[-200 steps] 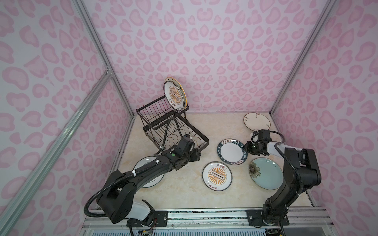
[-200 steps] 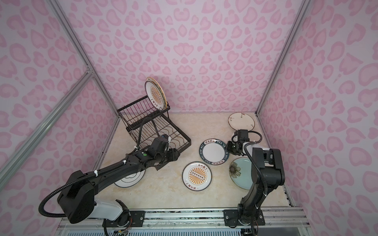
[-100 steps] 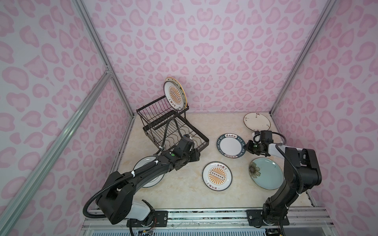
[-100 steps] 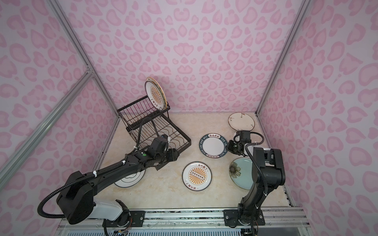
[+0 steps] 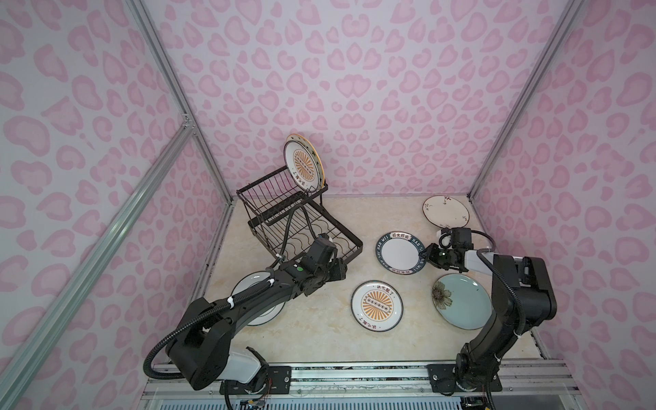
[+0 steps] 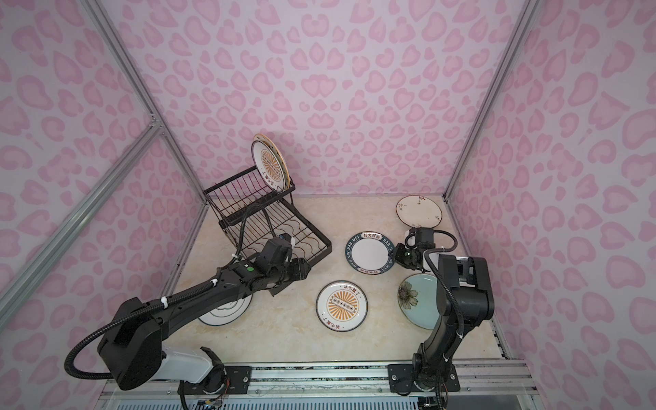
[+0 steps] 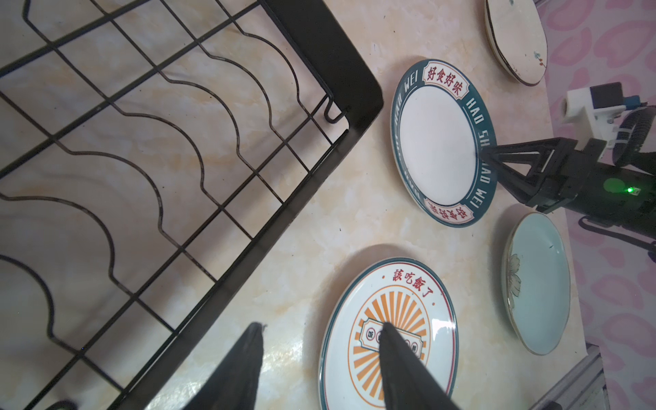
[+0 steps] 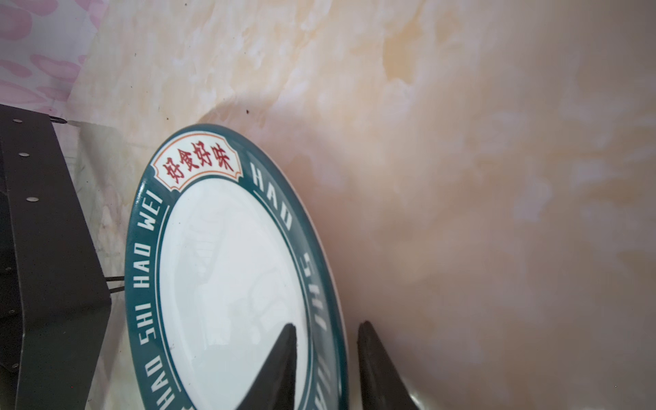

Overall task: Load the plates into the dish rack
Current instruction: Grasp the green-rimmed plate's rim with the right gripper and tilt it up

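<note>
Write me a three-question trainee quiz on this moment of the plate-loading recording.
1. Count: how many plates are in view outside the rack?
2. True or false: the left gripper is holding a plate.
3. Fill in: the right gripper has its open jaws either side of the rim of the ____ plate.
Key:
1. Five, one partly under the left arm.
2. False; its jaws are open and empty.
3. The green-rimmed plate.
</note>
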